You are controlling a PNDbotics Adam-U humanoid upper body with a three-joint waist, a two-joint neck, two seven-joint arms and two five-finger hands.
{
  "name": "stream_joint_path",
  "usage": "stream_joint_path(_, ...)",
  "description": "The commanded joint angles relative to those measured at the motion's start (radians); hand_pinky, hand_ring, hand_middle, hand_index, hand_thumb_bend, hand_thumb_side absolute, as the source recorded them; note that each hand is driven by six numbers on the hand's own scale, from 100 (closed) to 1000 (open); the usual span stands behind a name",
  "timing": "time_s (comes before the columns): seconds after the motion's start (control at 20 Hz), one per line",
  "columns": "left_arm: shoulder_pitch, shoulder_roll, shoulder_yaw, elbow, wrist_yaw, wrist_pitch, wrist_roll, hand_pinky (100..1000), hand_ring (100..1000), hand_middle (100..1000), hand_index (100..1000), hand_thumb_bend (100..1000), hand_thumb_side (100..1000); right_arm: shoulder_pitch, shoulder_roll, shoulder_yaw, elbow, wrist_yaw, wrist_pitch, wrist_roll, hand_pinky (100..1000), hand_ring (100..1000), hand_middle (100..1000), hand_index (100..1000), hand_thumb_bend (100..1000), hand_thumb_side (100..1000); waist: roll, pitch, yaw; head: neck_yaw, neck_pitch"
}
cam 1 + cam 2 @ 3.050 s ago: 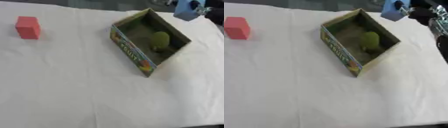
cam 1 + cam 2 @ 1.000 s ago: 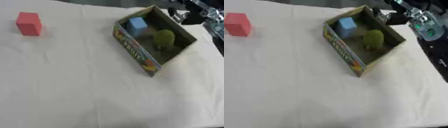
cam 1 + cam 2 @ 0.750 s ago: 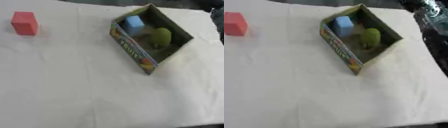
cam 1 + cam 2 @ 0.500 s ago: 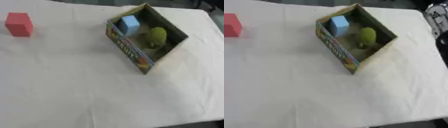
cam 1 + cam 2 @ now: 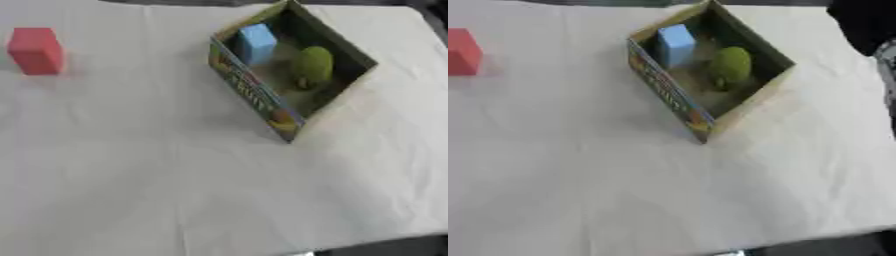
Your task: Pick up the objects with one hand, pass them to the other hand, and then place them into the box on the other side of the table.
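On the table (image 5: pixel 175 190), blue block (image 5: pixel 256 42) and green object (image 5: pixel 311 65) sat inside box (image 5: pixel 254 97), red block (image 5: pixel 35 50) far left, robot hand state unclear.

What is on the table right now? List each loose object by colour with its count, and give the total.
Blue block, in the box: 1
Green rounded object, in the box: 1
Red block, on the cloth at far left: 1
Total: 3
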Motion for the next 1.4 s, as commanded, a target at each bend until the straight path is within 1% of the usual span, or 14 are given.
stream_joint_path(0.05,-0.103,0.041,-0.027,0.188,0.013,-0.012,-0.148,726,698,786,875,443,719,0.009,-0.017,-0.03,-0.02,-0.007,-0.003,0.003,1000,1000,1000,1000,100,531,0.019,-0.046,-0.009,0.018,0.004)
stream_joint_path(0.1,-0.138,0.028,-0.028,0.247,0.0,-0.017,-0.196,741,724,797,870,474,667,0.011,-0.018,-0.03,-0.02,-0.008,-0.005,0.007,1000,1000,1000,1000,100,531,0.02,-0.046,-0.015,0.022,0.004)
stream_joint_path(0.15,-0.169,0.012,-0.027,0.302,-0.017,-0.026,-0.252,798,787,810,863,564,563,0.01,-0.021,-0.028,-0.02,-0.009,-0.008,0.016,1000,1000,1000,1000,100,530,0.023,-0.045,-0.024,0.028,0.0)
stream_joint_path(0.2,-0.199,-0.006,-0.021,0.354,-0.034,-0.033,-0.31,810,798,812,861,605,498,0.006,-0.024,-0.026,-0.02,-0.011,-0.016,0.029,1000,1000,1000,1000,100,526,0.026,-0.043,-0.035,0.033,-0.005)
stream_joint_path(0.25,-0.226,-0.024,-0.011,0.399,-0.046,-0.039,-0.363,807,793,805,859,615,480,0.004,-0.025,-0.025,-0.02,-0.016,-0.024,0.043,1000,1000,1000,1000,100,525,0.029,-0.041,-0.045,0.039,-0.01)
stream_joint_path(0.35,-0.27,-0.063,0.013,0.476,-0.064,-0.042,-0.459,792,780,792,860,595,511,0.005,-0.024,-0.023,-0.02,-0.023,-0.03,0.067,1000,1000,1000,1000,100,530,0.03,-0.035,-0.066,0.055,-0.018)
stream_joint_path(0.45,-0.304,-0.096,0.026,0.535,-0.107,-0.031,-0.536,790,790,795,887,651,555,0.007,-0.019,-0.024,-0.02,-0.019,-0.019,0.076,1000,1000,1000,1000,100,529,0.03,-0.029,-0.085,0.072,-0.024)
stream_joint_path(0.55,-0.329,-0.13,0.019,0.597,-0.223,-0.007,-0.58,811,835,805,894,709,571,0.001,-0.014,-0.025,-0.02,-0.012,0.004,0.071,1000,1000,1000,1000,100,527,0.029,-0.027,-0.099,0.081,-0.029)
stream_joint_path(0.7,-0.353,-0.181,0.026,0.67,-0.38,0.004,-0.582,821,854,815,888,712,529,-0.005,-0.01,-0.024,-0.02,-0.012,0.017,0.072,1000,1000,1000,1000,100,529,0.024,-0.024,-0.112,0.092,-0.032)
stream_joint_path(0.8,-0.365,-0.206,0.033,0.702,-0.452,0.0,-0.567,830,871,824,868,724,453,-0.006,-0.009,-0.023,-0.02,-0.014,0.017,0.075,1000,1000,1000,1000,100,530,0.02,-0.023,-0.115,0.099,-0.035)
stream_joint_path(0.9,-0.375,-0.223,0.042,0.718,-0.507,-0.008,-0.542,823,862,814,849,698,393,-0.006,-0.008,-0.02,-0.02,-0.012,0.018,0.082,1000,1000,1000,1000,100,530,0.018,-0.021,-0.116,0.104,-0.037)
stream_joint_path(1.05,-0.39,-0.23,0.059,0.716,-0.535,-0.023,-0.501,818,853,806,835,686,306,-0.004,-0.004,-0.019,-0.02,-0.005,0.019,0.09,1000,1000,1000,1000,100,531,0.017,-0.019,-0.114,0.11,-0.036)
stream_joint_path(1.25,-0.406,-0.225,0.067,0.709,-0.555,-0.025,-0.477,824,860,811,838,696,290,0.003,0.0,-0.02,-0.02,0.007,0.022,0.097,1000,1000,1000,1000,100,531,0.019,-0.017,-0.11,0.121,-0.035)
stream_joint_path(1.4,-0.411,-0.223,0.074,0.707,-0.55,-0.026,-0.476,814,845,803,831,656,310,0.009,0.003,-0.021,-0.02,0.017,0.022,0.103,1000,1000,1000,1000,100,530,0.019,-0.014,-0.108,0.128,-0.034)
